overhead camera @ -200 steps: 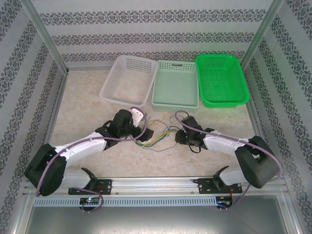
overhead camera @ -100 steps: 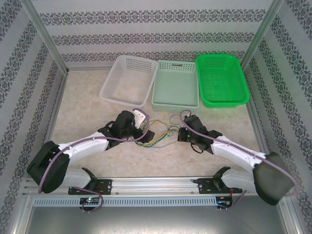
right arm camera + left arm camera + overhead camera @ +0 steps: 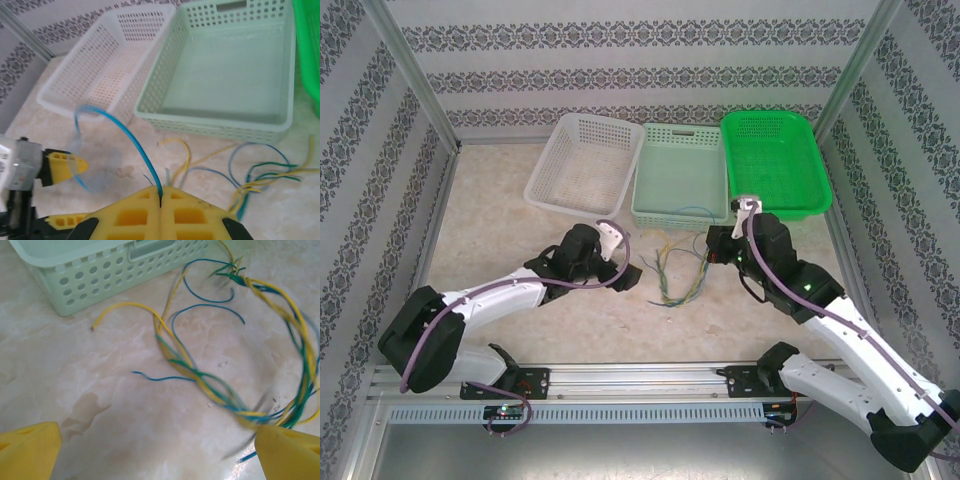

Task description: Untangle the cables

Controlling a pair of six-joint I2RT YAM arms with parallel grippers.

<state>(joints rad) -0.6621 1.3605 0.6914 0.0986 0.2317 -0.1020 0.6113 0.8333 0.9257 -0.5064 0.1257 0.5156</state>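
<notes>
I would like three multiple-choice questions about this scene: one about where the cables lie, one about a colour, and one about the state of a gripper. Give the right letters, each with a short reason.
1. Where does the bundle of cables lie?
A) inside one of the baskets
B) over the table's edge
C) on the table, before the pale green basket

2. What colour is the wire held by the right gripper?
A) blue
B) red
C) white

3. How is the left gripper?
A) shut on a wire
B) open
C) shut on a basket's rim

Answers:
1 C: the top view shows the bundle on the tabletop between the two arms.
2 A: a blue wire rises from its shut jaws.
3 B: its yellow fingers stand far apart.
</notes>
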